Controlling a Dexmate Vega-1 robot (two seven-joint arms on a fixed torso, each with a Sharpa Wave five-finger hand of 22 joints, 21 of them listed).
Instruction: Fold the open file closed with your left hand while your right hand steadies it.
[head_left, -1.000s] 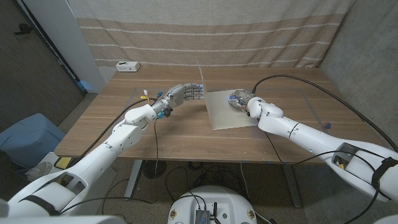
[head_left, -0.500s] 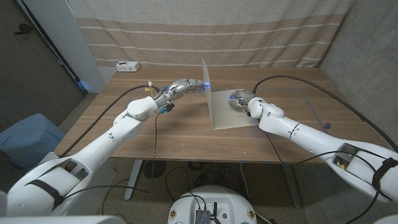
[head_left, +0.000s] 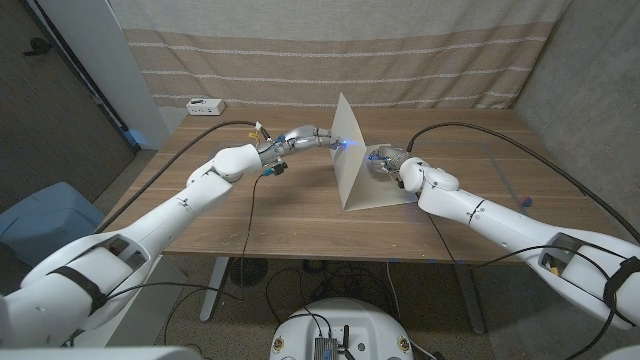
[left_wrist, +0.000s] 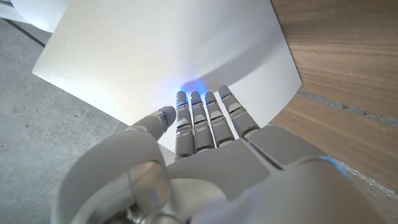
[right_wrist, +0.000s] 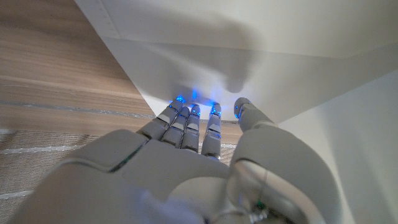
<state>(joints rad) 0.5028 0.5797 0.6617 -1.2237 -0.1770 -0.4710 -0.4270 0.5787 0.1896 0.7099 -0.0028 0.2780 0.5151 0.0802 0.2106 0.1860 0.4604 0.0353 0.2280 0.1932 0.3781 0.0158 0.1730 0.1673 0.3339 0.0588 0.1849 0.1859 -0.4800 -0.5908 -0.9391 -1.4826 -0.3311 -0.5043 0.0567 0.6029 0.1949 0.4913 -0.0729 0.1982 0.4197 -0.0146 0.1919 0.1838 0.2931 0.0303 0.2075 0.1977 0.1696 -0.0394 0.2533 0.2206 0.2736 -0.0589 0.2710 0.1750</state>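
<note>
File (head_left: 352, 150) mid-surface (head_left: 260, 215), cover raised approx upright: left robot hand (head_left: 318, 137), fingers straight, pushes it over, gripping nothing; right robot hand (head_left: 385, 160) presses lower leaf so it won't slide.

Left robot hand (head_left: 318, 137) reaches toward frame centre with straight, close-set fingers (left_wrist: 205, 118); right robot hand (head_left: 385, 160) lies centre-right, fingers (right_wrist: 186, 121) extended together.

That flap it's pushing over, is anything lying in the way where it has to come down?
Yes: the right hand itself. It presses on the lower half of the file, right where the raised flap that the left hand is pushing must land. Nothing else visible lies on that half.
</note>
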